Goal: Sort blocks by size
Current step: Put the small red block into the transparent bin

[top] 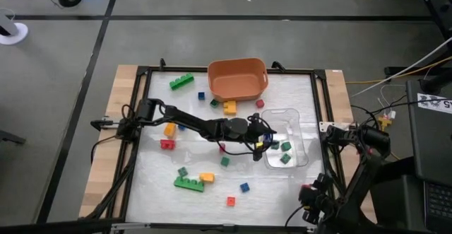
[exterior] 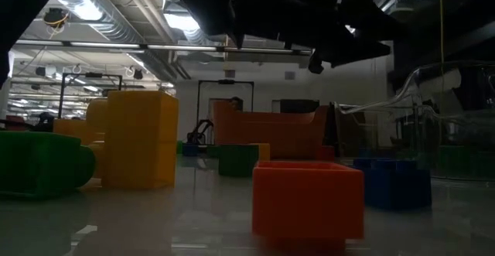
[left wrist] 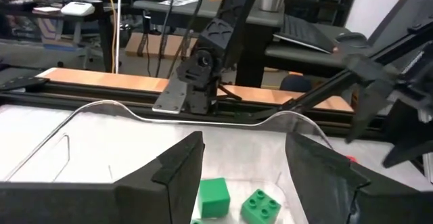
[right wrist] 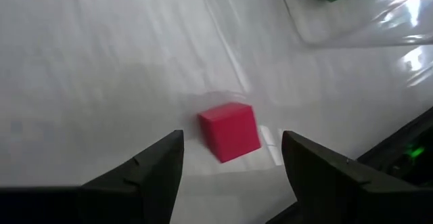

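Two green blocks [left wrist: 233, 201] only in left wrist cam – left claw [left wrist: 245, 176] released, right claw [right wrist: 232, 160] released over red cube [right wrist: 230, 131]

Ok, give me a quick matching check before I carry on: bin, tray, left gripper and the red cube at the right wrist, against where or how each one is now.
Things:
1. bin
2. tray
3. left gripper
4. red cube

Places or states:
A. holds green blocks
B. orange, at the far edge of the table
C. open, above the tray
D. on the table, just ahead of the open right gripper

Pairs: 1-B, 2-A, 3-C, 4-D
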Controlling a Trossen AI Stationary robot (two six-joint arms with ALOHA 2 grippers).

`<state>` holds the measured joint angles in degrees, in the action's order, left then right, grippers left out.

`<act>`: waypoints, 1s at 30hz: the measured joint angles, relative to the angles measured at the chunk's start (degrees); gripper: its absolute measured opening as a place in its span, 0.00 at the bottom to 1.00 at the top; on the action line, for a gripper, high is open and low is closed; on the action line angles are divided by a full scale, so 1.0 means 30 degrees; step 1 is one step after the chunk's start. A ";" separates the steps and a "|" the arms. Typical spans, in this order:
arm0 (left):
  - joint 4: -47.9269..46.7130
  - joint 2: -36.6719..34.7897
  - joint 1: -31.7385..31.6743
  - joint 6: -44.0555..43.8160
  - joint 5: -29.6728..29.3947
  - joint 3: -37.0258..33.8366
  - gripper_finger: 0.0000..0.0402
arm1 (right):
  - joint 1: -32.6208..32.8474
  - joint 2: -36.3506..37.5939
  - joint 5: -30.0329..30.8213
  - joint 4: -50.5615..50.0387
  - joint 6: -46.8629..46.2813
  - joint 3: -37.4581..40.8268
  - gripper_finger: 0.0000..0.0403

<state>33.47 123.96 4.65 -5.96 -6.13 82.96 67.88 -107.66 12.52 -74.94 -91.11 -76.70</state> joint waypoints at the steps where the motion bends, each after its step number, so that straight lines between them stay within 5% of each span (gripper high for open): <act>1: 0.0005 0.0000 0.0043 0.0004 -0.0002 0.0000 0.49 | 0.0000 0.0002 -0.0001 0.0017 0.0001 0.0193 0.62; 30: 0.0010 -0.0029 0.0225 0.0002 -0.0002 0.0000 0.49 | 0.0000 0.0305 -0.0530 0.5512 -0.0401 0.4450 0.57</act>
<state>33.50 123.87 5.32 -5.96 -6.13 82.96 67.88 -106.74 10.93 -58.40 -92.31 -63.35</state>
